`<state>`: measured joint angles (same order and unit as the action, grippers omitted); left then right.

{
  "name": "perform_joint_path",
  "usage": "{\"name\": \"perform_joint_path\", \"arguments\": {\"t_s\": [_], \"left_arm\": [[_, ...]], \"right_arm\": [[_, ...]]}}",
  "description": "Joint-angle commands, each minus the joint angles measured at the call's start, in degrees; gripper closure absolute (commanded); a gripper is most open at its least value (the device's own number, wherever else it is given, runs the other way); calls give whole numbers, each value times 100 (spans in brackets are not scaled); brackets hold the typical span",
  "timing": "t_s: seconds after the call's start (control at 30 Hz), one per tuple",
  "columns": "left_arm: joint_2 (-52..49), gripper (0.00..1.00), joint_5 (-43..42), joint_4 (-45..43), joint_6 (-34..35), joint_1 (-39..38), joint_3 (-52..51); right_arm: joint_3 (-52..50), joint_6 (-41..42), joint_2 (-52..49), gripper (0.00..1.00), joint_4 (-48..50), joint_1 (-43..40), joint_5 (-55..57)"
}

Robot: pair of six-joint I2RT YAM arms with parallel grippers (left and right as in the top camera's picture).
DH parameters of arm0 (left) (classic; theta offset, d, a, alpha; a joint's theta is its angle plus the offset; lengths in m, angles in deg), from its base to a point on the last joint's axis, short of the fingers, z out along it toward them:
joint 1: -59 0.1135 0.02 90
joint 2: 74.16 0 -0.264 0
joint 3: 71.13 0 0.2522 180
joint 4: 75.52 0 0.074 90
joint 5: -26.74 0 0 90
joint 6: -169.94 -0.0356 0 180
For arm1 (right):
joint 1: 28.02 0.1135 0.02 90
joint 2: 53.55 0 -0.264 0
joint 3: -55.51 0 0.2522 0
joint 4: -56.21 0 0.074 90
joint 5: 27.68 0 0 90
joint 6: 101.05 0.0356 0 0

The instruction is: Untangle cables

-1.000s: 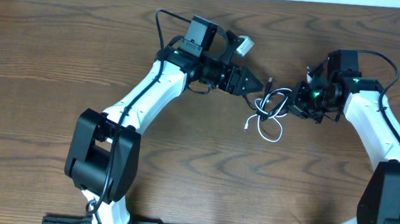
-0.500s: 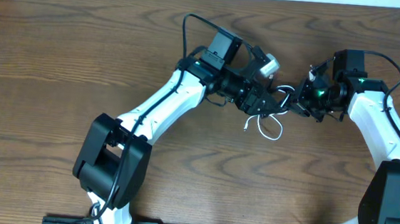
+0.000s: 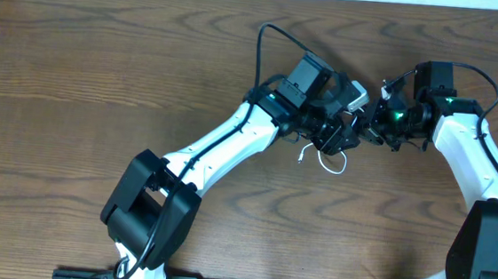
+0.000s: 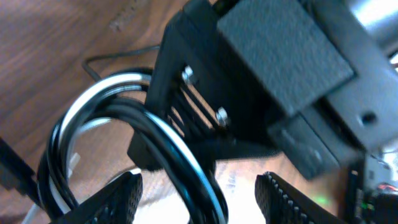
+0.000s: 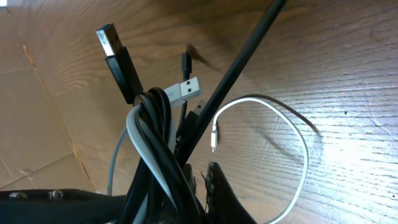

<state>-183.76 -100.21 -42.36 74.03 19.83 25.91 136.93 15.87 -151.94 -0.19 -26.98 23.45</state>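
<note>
The cables [image 5: 152,143] form a twisted black and white bundle that rises from my right gripper [image 5: 208,171], which is shut on it. A black USB plug [image 5: 115,50] and a silver-tipped white plug [image 5: 186,87] stick out at the top. A thin white loop [image 5: 298,137] trails onto the wood. In the left wrist view the bundle [image 4: 180,155] runs between my left gripper's [image 4: 199,182] open fingers [image 4: 118,199], untouched by either pad. From overhead, the left gripper [image 3: 345,135] sits close against the right gripper [image 3: 372,131], with the white loop [image 3: 336,169] below them.
The brown wooden table [image 3: 76,72] stretches to the left and front. The thick black wire of the left arm [image 3: 265,47] arches above its wrist. The right gripper's black housing [image 4: 280,62] fills the upper left wrist view, very close.
My left arm has swung to the right, from beside the tangle to right over it, and its open fingers now straddle the bundle. The right arm has barely moved.
</note>
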Motion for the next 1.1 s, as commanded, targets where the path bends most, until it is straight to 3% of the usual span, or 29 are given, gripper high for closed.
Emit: {"name": "perform_joint_path", "arguments": {"t_s": [0.0, 0.17, 0.3, 0.37, 0.4, 0.53, 0.63, 0.8, 1.07], "left_arm": [[2, 41, 492, -162, -70, -50, 28], [-164, 52, 490, -382, 2, -33, 28], [-164, 73, 485, -437, 219, -22, 28], [-164, 90, 485, -444, 321, -22, 28], [-164, 92, 485, -431, 323, -22, 28], [-151, 92, 487, -417, 439, 140, 31], [-120, 93, 485, -498, 1097, 522, 33], [-83, 93, 85, -474, 2052, 1399, 33], [-83, 92, 46, 39, 2103, 2072, 33]], "right_arm": [[-4, -133, 35, 99, -31, 52, -262], [-4, -282, 35, 99, -116, 55, -332], [-4, -385, 35, 99, -229, 44, -328], [-4, -385, 35, 99, -238, 37, -328], [-4, -385, 35, 99, -236, 35, -328], [-4, -505, 35, 99, -284, 28, -326], [-4, -675, 35, 99, -413, 15, -212], [-4, -629, 35, 99, -894, 20, 1226], [-4, -264, 35, 99, -1440, 17, 3130]]}}
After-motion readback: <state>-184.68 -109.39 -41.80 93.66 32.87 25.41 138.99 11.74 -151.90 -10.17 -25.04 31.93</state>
